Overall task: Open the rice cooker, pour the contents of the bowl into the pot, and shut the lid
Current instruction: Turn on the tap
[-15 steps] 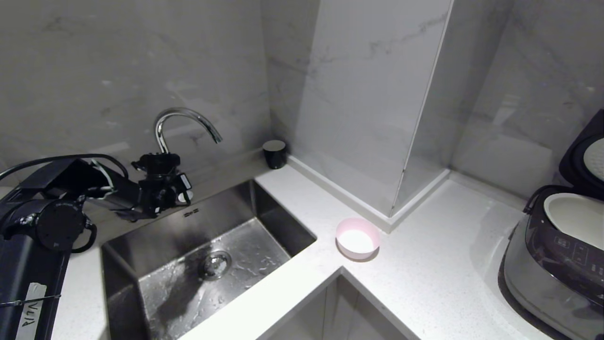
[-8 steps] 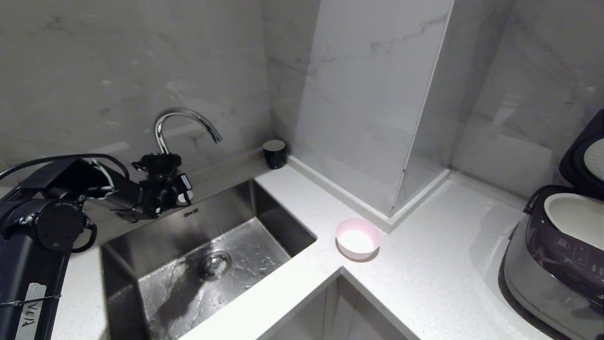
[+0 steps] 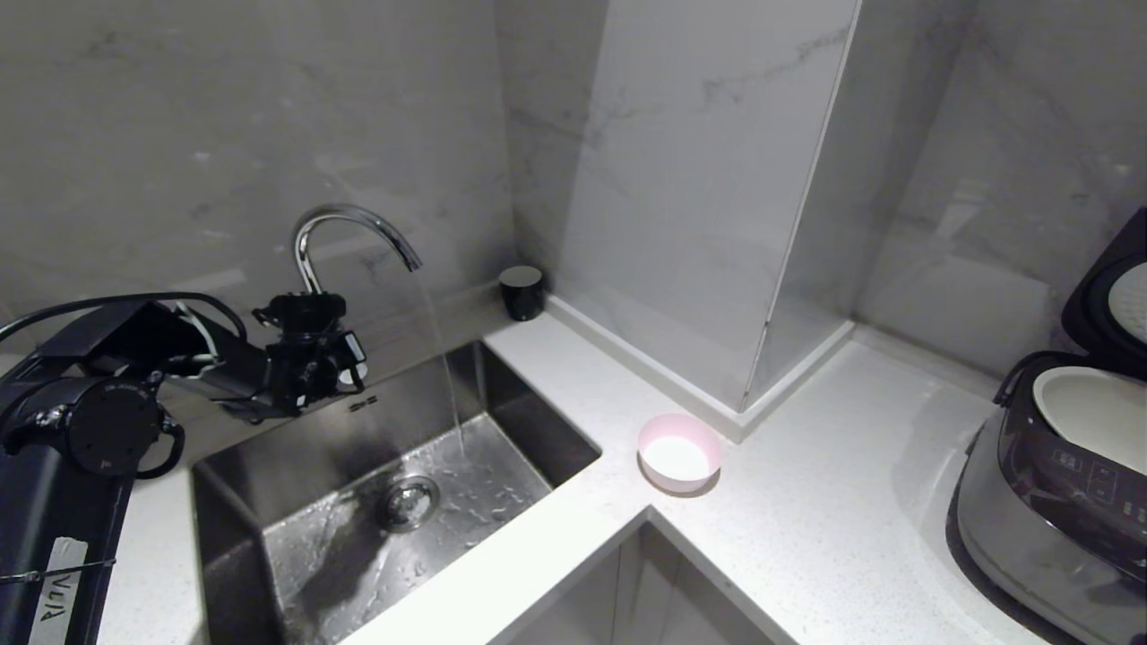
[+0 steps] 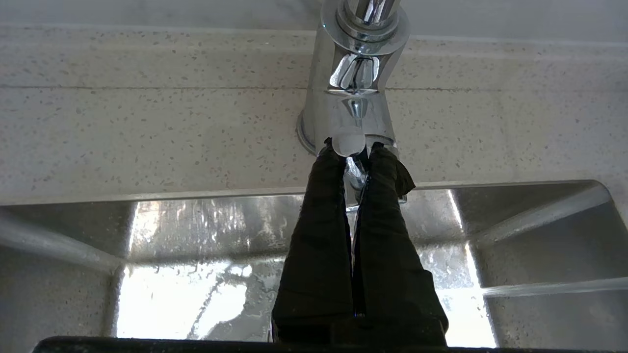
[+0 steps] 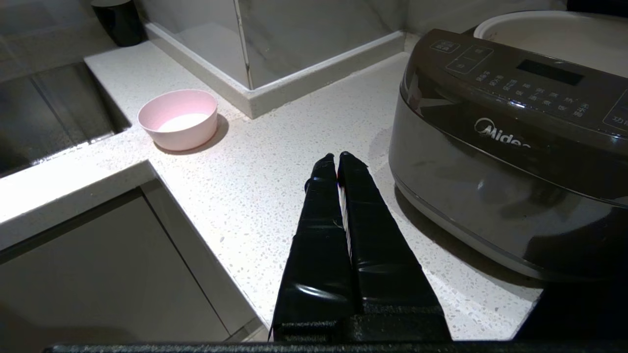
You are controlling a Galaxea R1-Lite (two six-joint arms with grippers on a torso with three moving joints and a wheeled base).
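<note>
the left gripper (image 4: 351,149) had its jaws closed on the lever handle (image 4: 349,142) of the chrome faucet (image 3: 345,237), at the faucet's base behind the steel sink (image 3: 394,502). a thin stream of water (image 3: 444,358) fell from the faucet's spout into the sink, landing just beyond the drain (image 3: 408,499). the left arm (image 3: 107,394) reached toward the faucet from the sink's left side.

the right gripper (image 5: 338,162) hung with its jaws closed and empty above the white speckled tabletop (image 3: 806,502), just in front of the rice cooker (image 5: 510,147) and well right of the faucet.

the bowl (image 3: 678,452), pale pink with whitish contents (image 3: 676,457) inside, stood upright on the tabletop just right of the sink, near the foot of a marble wall column (image 3: 708,197). a small black cup (image 3: 522,291) stood in the corner behind the sink, right of the faucet.

far to the right of the faucet, the rice cooker sat with its lid (image 3: 1116,296) raised and the cream-white pot (image 3: 1089,412) exposed in its body.
</note>
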